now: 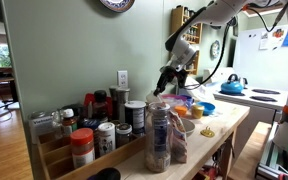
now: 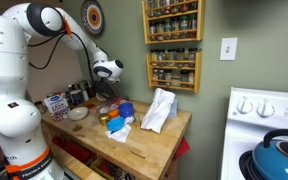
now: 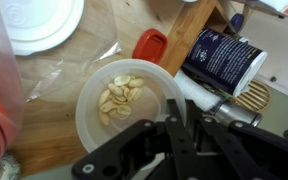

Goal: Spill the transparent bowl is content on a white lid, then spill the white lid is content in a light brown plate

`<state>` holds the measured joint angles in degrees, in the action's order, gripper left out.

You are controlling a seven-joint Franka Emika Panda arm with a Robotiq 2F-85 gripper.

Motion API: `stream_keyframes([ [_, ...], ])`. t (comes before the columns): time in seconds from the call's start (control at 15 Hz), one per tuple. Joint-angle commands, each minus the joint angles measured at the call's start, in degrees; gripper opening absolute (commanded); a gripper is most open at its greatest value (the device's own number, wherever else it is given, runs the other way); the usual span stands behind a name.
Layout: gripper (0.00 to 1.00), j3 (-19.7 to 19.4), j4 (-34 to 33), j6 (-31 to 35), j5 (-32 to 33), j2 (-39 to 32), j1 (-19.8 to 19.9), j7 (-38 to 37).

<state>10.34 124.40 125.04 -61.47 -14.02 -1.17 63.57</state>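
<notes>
In the wrist view the transparent bowl (image 3: 124,100) is held above the wooden counter with pale nut-like pieces (image 3: 119,95) in it. My gripper (image 3: 179,118) has its fingers together on the bowl's right rim. A white lid (image 3: 39,22) lies at the top left, apart from the bowl. In both exterior views the gripper (image 1: 165,80) (image 2: 111,88) is low over the back of the counter. I cannot make out a light brown plate.
A red lid (image 3: 150,43) and a dark canister are just beyond the bowl. A clear plastic bag (image 2: 158,110), blue items (image 2: 124,112) and a pale bowl (image 2: 79,113) crowd the counter. Jars (image 1: 159,135) stand in front; a wall spice rack (image 2: 172,45) hangs behind.
</notes>
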Motion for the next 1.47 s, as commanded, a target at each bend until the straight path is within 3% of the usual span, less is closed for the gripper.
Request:
stream_keyframes([
  [0.0, 0.03, -2.31, 0.86, -6.79, -2.24, -0.55, 1.22, 6.4],
  [0.67, 0.03, -6.03, 0.81, -16.54, -5.93, -2.47, 2.67, 17.74],
  [1.07, 0.03, -7.58, 0.98, -17.66, -7.4, -2.66, 2.82, 21.8],
  [1.4, 0.03, -8.6, 0.68, -22.29, -7.92, -3.49, 3.33, 24.21],
])
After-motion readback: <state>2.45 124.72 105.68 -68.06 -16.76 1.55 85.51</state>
